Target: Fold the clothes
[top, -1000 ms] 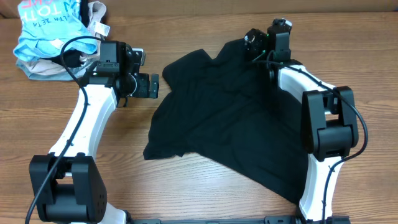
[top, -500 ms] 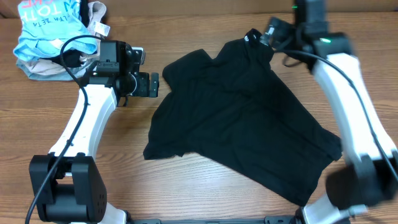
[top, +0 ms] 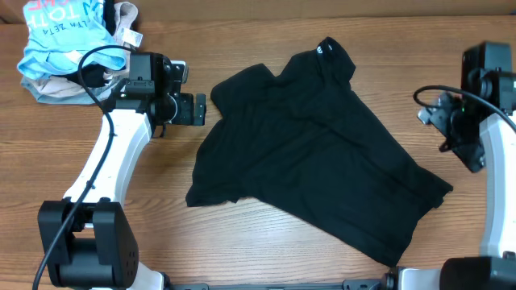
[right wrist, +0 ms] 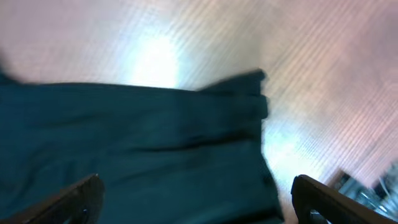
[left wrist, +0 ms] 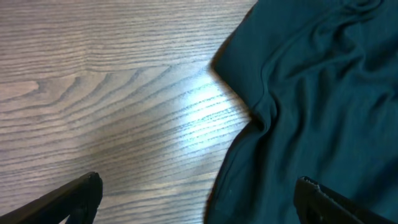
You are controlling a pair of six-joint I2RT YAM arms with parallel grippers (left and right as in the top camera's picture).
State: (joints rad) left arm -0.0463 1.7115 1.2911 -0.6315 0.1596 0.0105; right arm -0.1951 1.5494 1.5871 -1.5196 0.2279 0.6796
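1. Wood-grain bench (top: 242, 242): is carrying everything listed here, with a bare strip running nearest the arm bases.
2. Plain black short-sleeved T-shirt of soft fabric (top: 314, 153): is lying spread open and slanted across the middle of the bench. Its hem is pointing near-right and its collar, with the small white label (top: 326, 47), is pointing far. It is unfolded and lightly wrinkled, so folding is probably only beginning.
3. Right end effector (top: 450, 133): is hanging near the shirt's right-hand hem corner with fingers wide apart, gripping nothing. It is likely lining up on that corner.
4. Left end effector (top: 200, 110): is hovering just beside the left sleeve with fingers wide apart, empty. It seems placed for a pinch on the sleeve edge.
5. Light-blue garment with white lettering (top: 56, 40) and beige garment (top: 122, 22): are sitting bunched together at the far-left corner, well apart from the shirt, apparently set aside.
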